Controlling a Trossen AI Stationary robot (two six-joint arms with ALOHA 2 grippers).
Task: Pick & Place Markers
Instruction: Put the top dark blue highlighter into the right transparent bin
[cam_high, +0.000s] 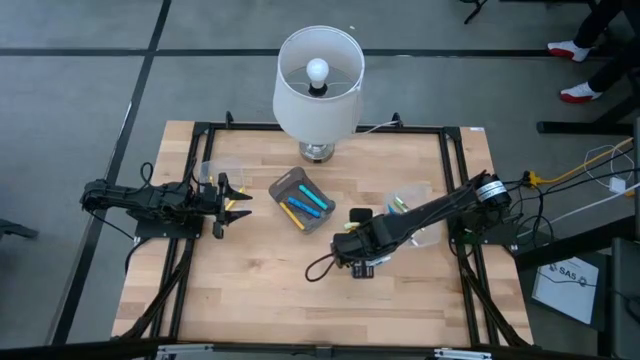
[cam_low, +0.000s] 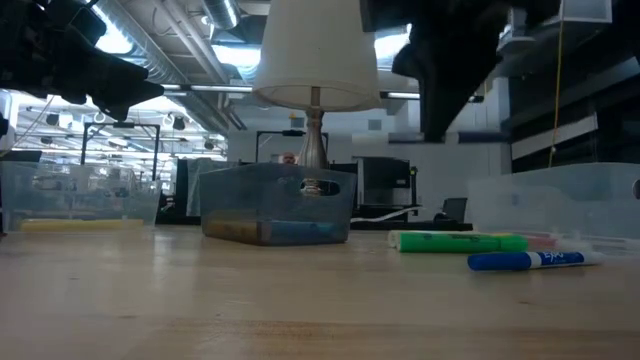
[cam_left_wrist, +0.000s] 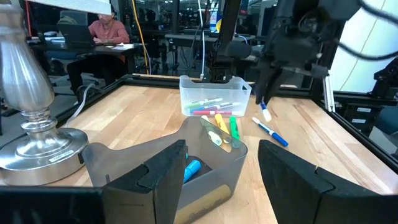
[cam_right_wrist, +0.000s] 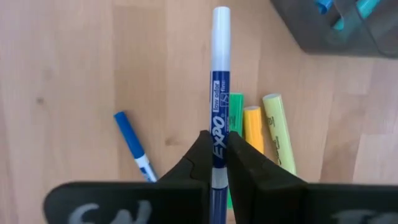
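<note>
A pale wooden butcher-block counter in a black metal frame stands on a grey floor. At its far edge is a white-shaded lamp with a silver base. Near the middle sits a smoky grey plastic bin holding blue, cyan and yellow markers.

The right tool hangs over the counter's centre-right, its dark fingers closed on a white-capped blue Expo marker, held above the wood. Below it lie a loose blue marker and green, orange and yellow highlighters. A clear plastic tub beyond holds more markers.

The left tool waits at the counter's left side, its fingers partly open and empty, facing the grey bin.

Behind the counter is an open workshop with ceiling pipes and lights; a person sits at a desk
</note>
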